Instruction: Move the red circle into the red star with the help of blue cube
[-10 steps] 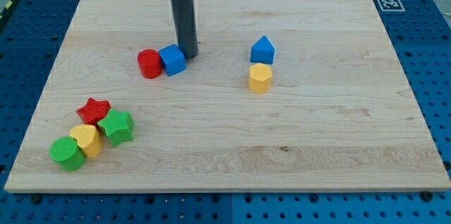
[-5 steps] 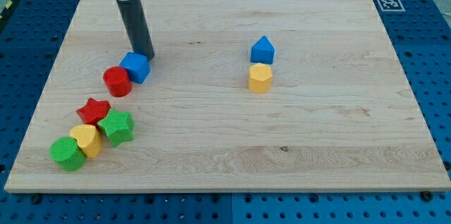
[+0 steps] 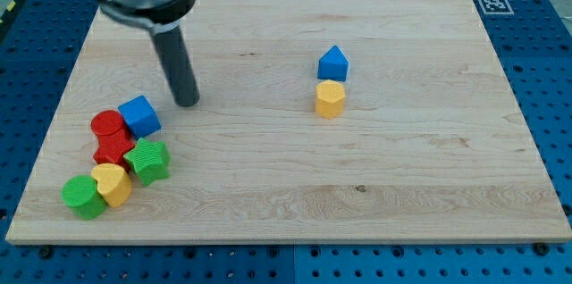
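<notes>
The red circle (image 3: 107, 125) lies at the view's lower left, touching the top of the red star (image 3: 113, 149). The blue cube (image 3: 139, 116) touches the red circle's right side. My tip (image 3: 187, 102) stands on the board to the right of the blue cube and slightly above it, apart from it by a small gap. The rod rises toward the view's top left.
A green star (image 3: 147, 161), a yellow block (image 3: 112, 182) and a green round block (image 3: 82, 196) cluster below the red star. A blue pointed block (image 3: 332, 62) and a yellow hexagon block (image 3: 330, 99) stand together right of centre. The wooden board (image 3: 402, 186) has a marker at its top right corner.
The blue cube and red circle slid down and to the left until the red circle met the red star. My tip followed them, then ended apart from the blue cube.
</notes>
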{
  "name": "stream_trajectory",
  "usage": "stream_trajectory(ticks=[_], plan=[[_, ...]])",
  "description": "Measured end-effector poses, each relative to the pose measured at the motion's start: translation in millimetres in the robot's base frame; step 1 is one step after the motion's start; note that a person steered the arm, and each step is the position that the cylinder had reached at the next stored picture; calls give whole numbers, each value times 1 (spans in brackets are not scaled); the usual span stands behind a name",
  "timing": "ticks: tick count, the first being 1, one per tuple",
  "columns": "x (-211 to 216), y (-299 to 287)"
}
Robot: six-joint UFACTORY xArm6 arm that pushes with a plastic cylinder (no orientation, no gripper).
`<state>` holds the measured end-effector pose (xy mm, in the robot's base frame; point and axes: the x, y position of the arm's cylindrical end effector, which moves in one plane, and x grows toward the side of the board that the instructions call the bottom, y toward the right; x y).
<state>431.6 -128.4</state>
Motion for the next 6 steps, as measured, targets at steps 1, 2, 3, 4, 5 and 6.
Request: stream_trajectory(ticks=[1, 2, 3, 4, 5, 6], plan=[[-30, -27], [-38, -88], [-29, -109], [1, -109], [25, -108], [26, -107]])
